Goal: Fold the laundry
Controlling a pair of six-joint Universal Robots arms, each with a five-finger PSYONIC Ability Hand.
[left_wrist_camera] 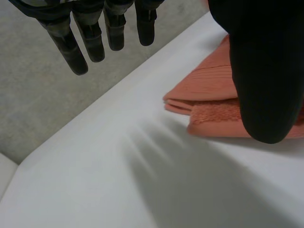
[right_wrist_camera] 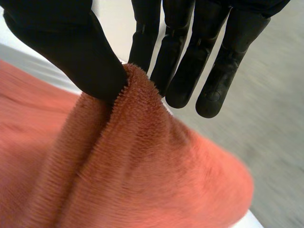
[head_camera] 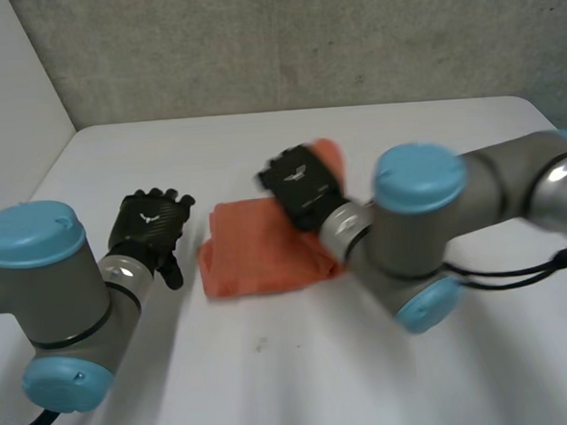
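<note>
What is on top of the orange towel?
The right hand is over the towel's far side, pinching a raised fold between thumb and fingers. The part of the towel beneath that hand is covered.

Tabletop (head_camera: pixel 275 386): white, smooth, matte. Its far edge runs along a grey wall, and the far right corner is rounded.

Item lying on it: one towel (head_camera: pixel 252 253), salmon-orange terry cloth, folded into several layers, around the middle of the surface. In the left wrist view its folded edges sit stacked and flat against the tabletop. The towel's far right part is raised off the surface.

Marks: one small dark speck, near side.
</note>
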